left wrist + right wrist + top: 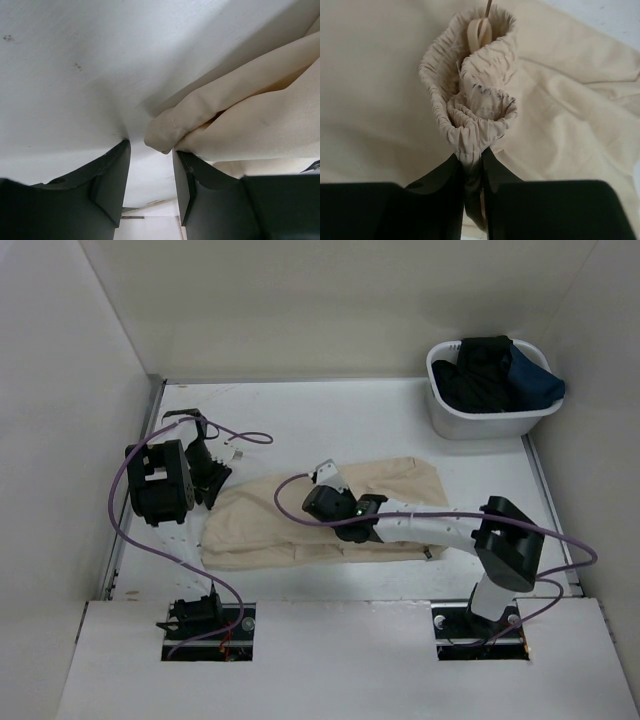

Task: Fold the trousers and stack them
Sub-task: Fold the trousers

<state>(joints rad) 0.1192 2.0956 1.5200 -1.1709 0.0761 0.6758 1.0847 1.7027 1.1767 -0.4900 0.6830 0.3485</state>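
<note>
Two grippers were at the trousers [262,525], spread beige across the table [350,425]: the right gripper [472,172] pinched the gathered waistband [470,100], the left gripper [150,165] stood part-open beside a rolled edge, holding nothing, so a lift now could slip that thin pinch and collapse the fold

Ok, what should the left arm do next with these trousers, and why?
Probably nudge the left gripper onto the trousers and close: its jaws stand open, the folded cloth just beyond them, while the right gripper pinches the waistband.
</note>
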